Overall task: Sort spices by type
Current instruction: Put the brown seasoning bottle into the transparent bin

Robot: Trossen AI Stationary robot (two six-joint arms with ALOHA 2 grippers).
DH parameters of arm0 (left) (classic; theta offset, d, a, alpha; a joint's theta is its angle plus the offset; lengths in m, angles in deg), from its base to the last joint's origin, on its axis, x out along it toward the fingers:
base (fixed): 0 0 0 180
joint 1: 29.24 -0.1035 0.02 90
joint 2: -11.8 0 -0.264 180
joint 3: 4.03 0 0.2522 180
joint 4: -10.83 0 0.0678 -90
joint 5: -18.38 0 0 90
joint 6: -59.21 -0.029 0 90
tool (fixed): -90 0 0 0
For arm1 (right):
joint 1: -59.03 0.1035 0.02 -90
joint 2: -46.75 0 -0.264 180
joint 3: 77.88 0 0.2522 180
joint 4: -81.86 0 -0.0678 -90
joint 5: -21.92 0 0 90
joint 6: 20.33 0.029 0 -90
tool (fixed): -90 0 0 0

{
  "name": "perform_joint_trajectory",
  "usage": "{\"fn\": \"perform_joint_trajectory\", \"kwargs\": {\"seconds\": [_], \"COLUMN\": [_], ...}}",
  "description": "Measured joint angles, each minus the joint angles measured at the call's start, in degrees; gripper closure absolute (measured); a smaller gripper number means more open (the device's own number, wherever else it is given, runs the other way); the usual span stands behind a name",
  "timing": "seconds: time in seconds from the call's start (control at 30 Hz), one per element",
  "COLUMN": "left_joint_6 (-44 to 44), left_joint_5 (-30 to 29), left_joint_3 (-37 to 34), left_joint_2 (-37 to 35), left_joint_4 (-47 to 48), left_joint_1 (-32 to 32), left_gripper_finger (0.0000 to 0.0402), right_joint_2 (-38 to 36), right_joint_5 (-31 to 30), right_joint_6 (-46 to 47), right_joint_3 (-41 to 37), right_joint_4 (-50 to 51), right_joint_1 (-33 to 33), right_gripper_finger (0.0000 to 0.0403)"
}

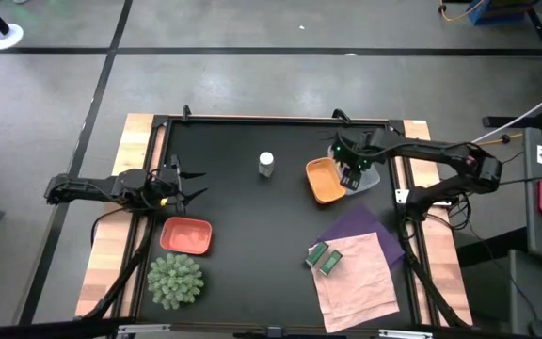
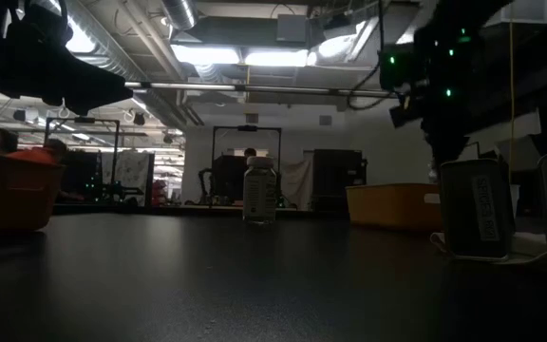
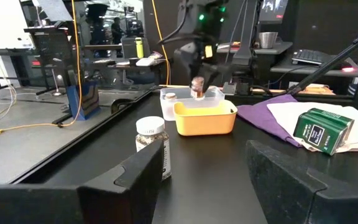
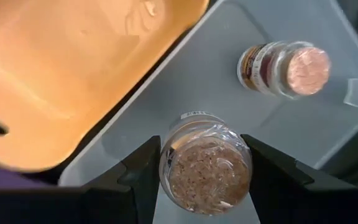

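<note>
My right gripper (image 1: 350, 175) is over the clear tray (image 4: 328, 134), next to the orange tray (image 1: 324, 181). It is shut on a small pinkish-topped jar (image 4: 205, 171). A second pinkish-topped jar (image 4: 284, 67) stands on its base in the clear tray. The white-capped jar (image 1: 266, 164) stands upright on the table's far middle. Two green packets (image 1: 323, 256) lie on the pink cloth. My left gripper (image 1: 184, 185) waits open at the table's left side and points at the white-capped jar (image 3: 151, 146). My right gripper pinches the pinkish-topped jar between its two fingers, one on each side of its glass body (image 4: 166, 163) just below the top. The fingers (image 4: 143, 168) come from above, pointing down. The jar is upright and lifted clear over the clear tray (image 3: 166, 99).
A salmon-red tray (image 1: 186, 234) and a green spiky plant ball (image 1: 175, 280) sit near the table's left front. A purple cloth (image 1: 360, 226) lies under the pink cloth (image 1: 360, 278) at the right front. Bare black table (image 1: 252, 226) lies in the middle.
</note>
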Motion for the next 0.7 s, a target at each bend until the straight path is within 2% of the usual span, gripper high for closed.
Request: {"fn": "perform_joint_trajectory", "kwargs": {"seconds": [0.27, 0.7], "left_joint_6": [0.00, 0.00], "left_joint_5": [0.01, 0.01], "left_joint_3": [0.00, 0.00], "left_joint_2": [-0.01, 0.00], "left_joint_4": [0.00, 0.00], "left_joint_1": [0.00, 0.00], "left_gripper_finger": [0.0185, 0.0185], "right_joint_2": [0.00, 0.00], "right_joint_5": [1.46, 1.40], "right_joint_6": [-1.71, -1.69], "right_joint_3": [-6.49, -7.10], "right_joint_4": [-10.09, -12.82], "right_joint_1": [-4.92, -7.65], "right_gripper_finger": [0.0206, 0.0185]}}
